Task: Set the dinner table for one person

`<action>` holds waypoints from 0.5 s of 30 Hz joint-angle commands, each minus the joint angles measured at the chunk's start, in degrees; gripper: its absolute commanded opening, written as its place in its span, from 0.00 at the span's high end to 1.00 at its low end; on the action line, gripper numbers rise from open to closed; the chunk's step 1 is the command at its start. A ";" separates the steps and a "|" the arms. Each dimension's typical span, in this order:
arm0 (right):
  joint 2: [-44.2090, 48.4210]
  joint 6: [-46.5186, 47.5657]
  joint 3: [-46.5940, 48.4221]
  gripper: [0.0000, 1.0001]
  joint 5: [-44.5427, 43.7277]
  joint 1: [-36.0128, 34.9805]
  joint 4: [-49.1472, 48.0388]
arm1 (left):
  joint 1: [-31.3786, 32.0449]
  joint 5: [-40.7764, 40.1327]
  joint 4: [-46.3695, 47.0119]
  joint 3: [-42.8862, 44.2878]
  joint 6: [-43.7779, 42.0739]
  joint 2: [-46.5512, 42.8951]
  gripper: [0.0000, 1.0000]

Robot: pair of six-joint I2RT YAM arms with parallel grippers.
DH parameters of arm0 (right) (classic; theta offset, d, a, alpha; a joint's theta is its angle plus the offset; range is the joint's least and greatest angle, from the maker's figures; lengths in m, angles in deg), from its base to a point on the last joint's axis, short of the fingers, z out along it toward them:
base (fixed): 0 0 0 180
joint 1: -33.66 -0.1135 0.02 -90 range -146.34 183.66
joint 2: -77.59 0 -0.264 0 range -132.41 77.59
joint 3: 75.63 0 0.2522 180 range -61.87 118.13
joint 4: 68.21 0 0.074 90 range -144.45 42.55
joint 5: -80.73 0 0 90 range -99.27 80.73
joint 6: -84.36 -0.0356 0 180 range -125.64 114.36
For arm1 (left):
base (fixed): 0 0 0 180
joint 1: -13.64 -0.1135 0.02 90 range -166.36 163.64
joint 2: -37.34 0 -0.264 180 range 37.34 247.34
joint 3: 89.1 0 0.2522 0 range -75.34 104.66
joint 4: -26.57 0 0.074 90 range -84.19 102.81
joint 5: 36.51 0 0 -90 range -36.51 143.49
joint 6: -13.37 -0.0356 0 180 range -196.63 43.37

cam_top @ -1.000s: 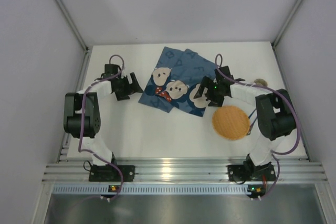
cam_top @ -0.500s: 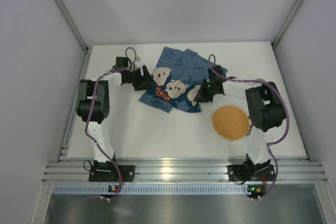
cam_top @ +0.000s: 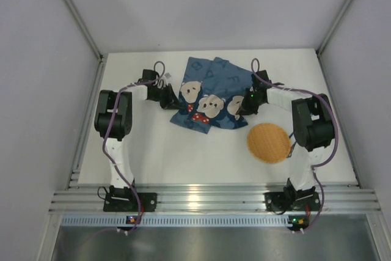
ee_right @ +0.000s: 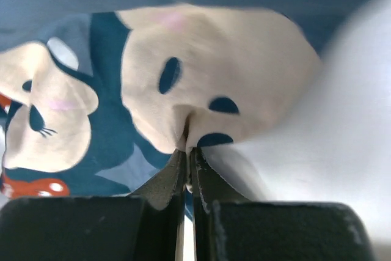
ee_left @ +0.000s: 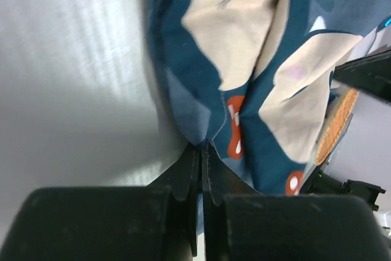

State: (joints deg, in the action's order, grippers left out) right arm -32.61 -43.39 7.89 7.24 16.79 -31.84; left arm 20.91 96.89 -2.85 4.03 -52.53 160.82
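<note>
A blue bear-patterned cloth placemat [cam_top: 211,96] lies rumpled at the back middle of the white dinner table [cam_top: 183,151]. My left gripper [cam_top: 173,97] is shut on the cloth's left edge; in the left wrist view the jaws [ee_left: 201,148] pinch a fold of the blue placemat [ee_left: 244,59]. My right gripper [cam_top: 244,107] is shut on the cloth's right edge; in the right wrist view its jaws [ee_right: 188,151] pinch a cream bear face of the placemat [ee_right: 201,71].
A round orange woven coaster [cam_top: 268,142] lies on the table in front of the right gripper, also seen as an orange edge [ee_left: 337,123] in the left wrist view. White walls with metal rails enclose the table on three sides.
The left gripper moved inward to the placemat's left edge, and both grippers went from open to shut on it. The cloth has shifted a little to the right.
</note>
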 commanded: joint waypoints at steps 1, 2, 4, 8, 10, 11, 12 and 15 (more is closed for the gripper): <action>4.36 3.56 3.45 1.00 -3.68 5.08 5.15 | -2.78 -12.63 -6.84 -3.17 -2.39 -1.57 1.00; 4.72 4.26 3.89 1.00 -4.12 6.04 6.99 | -4.00 -14.29 -6.58 -4.91 -1.95 -3.66 1.00; 5.25 4.71 4.07 1.00 -5.26 8.77 8.49 | -4.98 -15.88 -6.23 -7.03 -1.69 -6.13 1.00; 5.08 5.06 3.98 1.00 -6.84 11.85 12.53 | -6.83 -20.54 -4.47 -13.71 -0.02 -12.91 1.00; 4.90 5.06 3.90 1.00 -7.81 12.90 13.42 | -9.02 -22.82 -3.94 -16.95 1.12 -15.80 1.00; 4.99 5.06 3.81 1.00 -7.99 13.08 14.29 | -9.55 -23.53 -3.50 -18.02 1.91 -16.77 1.00; 4.99 5.06 3.72 1.00 -8.77 13.26 14.83 | -9.81 -24.49 -3.06 -19.07 2.35 -17.74 1.00; 5.51 5.06 2.85 1.00 -9.74 13.26 16.15 | -10.43 -27.57 -2.53 -22.50 3.85 -21.26 1.00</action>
State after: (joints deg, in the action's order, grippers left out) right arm -29.79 -39.09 9.53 -0.02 29.82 -18.99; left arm 11.14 78.18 -4.65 -15.40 -49.75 142.05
